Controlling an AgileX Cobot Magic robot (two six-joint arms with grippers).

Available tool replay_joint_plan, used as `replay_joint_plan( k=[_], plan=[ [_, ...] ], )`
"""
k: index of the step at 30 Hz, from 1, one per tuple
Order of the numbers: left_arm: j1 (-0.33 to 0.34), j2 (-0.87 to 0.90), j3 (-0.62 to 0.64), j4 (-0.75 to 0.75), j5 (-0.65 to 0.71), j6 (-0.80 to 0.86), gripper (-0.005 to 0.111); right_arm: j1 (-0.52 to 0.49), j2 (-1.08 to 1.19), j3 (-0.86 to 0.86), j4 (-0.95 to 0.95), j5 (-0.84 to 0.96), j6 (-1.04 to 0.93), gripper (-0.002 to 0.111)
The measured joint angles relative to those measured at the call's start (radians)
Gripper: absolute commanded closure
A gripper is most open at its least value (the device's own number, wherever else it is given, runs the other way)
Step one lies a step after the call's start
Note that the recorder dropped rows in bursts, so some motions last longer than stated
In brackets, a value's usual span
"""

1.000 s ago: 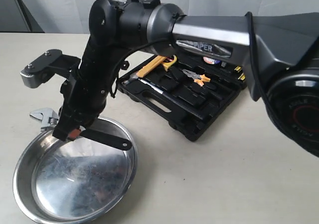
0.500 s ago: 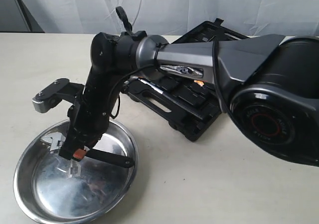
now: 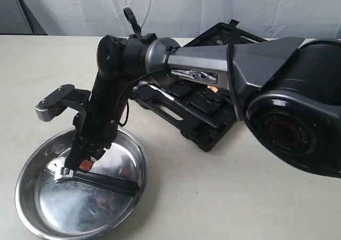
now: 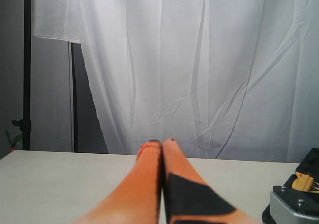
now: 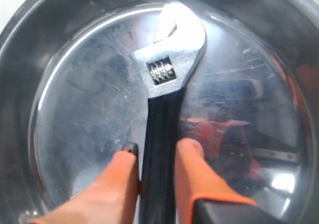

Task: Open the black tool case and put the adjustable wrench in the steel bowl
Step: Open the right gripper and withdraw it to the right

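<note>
The steel bowl (image 3: 24, 197) stands on the table at the near left. In it lies the adjustable wrench (image 3: 96, 181), silver head to the left and black handle reaching to the bowl's right rim. My right gripper (image 3: 80, 162) reaches across into the bowl and is partly open around the handle. In the right wrist view both orange fingers (image 5: 192, 167) stand either side of the handle of the wrench (image 5: 169, 55) over the bowl (image 5: 75, 94) floor. The black tool case (image 3: 205, 128) lies open behind the arm. My left gripper (image 4: 160, 142) is shut on nothing and points at the curtain.
The right arm's thick body (image 3: 287, 117) covers much of the case and the right side. Orange-handled pliers (image 3: 213, 89) peek out of the case tray. A white curtain (image 3: 213, 5) hangs behind the beige table (image 3: 186, 197).
The right gripper has come down with the wrench, from above the bowl's left rim to the inside of the bowl, where the wrench now lies low across the floor.
</note>
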Motion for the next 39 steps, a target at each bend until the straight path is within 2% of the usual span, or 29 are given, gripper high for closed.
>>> replay_joint_plan(
  k=[1, 5, 10, 15, 17, 18, 19, 20, 25, 27, 31, 39],
  plan=[
    [0.0, 0.0, 0.0, 0.0, 0.0, 0.0, 0.106, 0.0, -0.012, 0.0, -0.017, 0.006, 0.009, 0.109],
    [0.0, 0.0, 0.0, 0.0, 0.0, 0.0, 0.106, -0.015, -0.077, 0.0, -0.052, 0.018, 0.055, 0.108],
    [0.0, 0.0, 0.0, 0.0, 0.0, 0.0, 0.106, -0.108, -0.198, 0.025, -0.033, -0.031, 0.066, 0.108],
    [0.0, 0.0, 0.0, 0.0, 0.0, 0.0, 0.106, -0.227, -0.391, 0.234, -0.028, -0.169, 0.082, 0.108],
    [0.0, 0.0, 0.0, 0.0, 0.0, 0.0, 0.106, -0.303, -0.549, 0.456, -0.028, -0.294, 0.091, 0.108],
    [0.0, 0.0, 0.0, 0.0, 0.0, 0.0, 0.106, -0.349, -0.681, 0.63, -0.028, -0.418, 0.106, 0.108],
    [0.0, 0.0, 0.0, 0.0, 0.0, 0.0, 0.106, -0.367, -0.751, 0.701, -0.03, -0.487, 0.116, 0.108],
    [0.0, 0.0, 0.0, 0.0, 0.0, 0.0, 0.106, -0.393, -0.899, 0.874, -0.03, -0.618, 0.149, 0.108],
    [0.0, 0.0, 0.0, 0.0, 0.0, 0.0, 0.106, -0.406, -1.413, 1.356, 0.015, -0.929, 0.218, 0.108],
    [0.0, 0.0, 0.0, 0.0, 0.0, 0.0, 0.106, -0.406, -1.547, 1.447, 0.027, -0.951, 0.22, 0.108],
    [0.0, 0.0, 0.0, 0.0, 0.0, 0.0, 0.106, -0.408, -1.725, 1.508, 0.063, -0.881, 0.224, 0.108],
    [0.0, 0.0, 0.0, 0.0, 0.0, 0.0, 0.106, -0.408, -1.787, 1.508, 0.074, -0.866, 0.224, 0.108]
  ],
)
